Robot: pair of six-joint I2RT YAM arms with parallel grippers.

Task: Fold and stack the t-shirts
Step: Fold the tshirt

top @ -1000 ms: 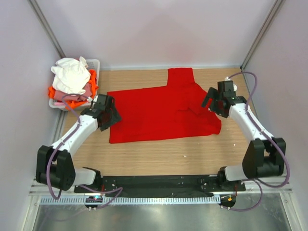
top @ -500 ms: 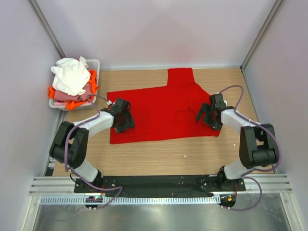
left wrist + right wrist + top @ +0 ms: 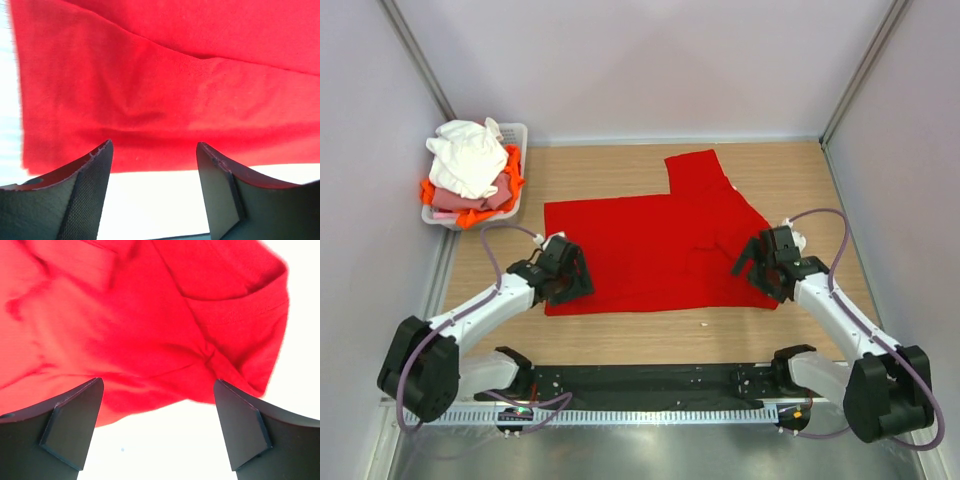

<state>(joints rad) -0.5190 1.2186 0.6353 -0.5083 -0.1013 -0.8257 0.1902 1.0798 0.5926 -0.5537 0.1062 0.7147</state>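
A large red t-shirt (image 3: pixel 655 245) lies spread flat on the wooden table, one sleeve pointing to the far side. My left gripper (image 3: pixel 567 276) is open at the shirt's near left corner. In the left wrist view (image 3: pixel 153 145) the red hem (image 3: pixel 150 155) lies just beyond the fingertips, nothing between them. My right gripper (image 3: pixel 761 266) is open at the near right corner. In the right wrist view (image 3: pixel 157 381) the bunched red cloth (image 3: pixel 165 350) lies just ahead of the fingertips. A white shirt (image 3: pixel 468 156), a pink one (image 3: pixel 448 198) and an orange one (image 3: pixel 480 214) are piled in the basket.
The white plastic slotted basket (image 3: pixel 517 131) stands at the far left corner of the table. Pale walls and metal posts close in the back and sides. Bare wood (image 3: pixel 650 335) runs between the shirt's near edge and the arm bases.
Both grippers have moved toward the near side, to the shirt's near corners. The red shirt has shifted nearer with them and lies flatter.
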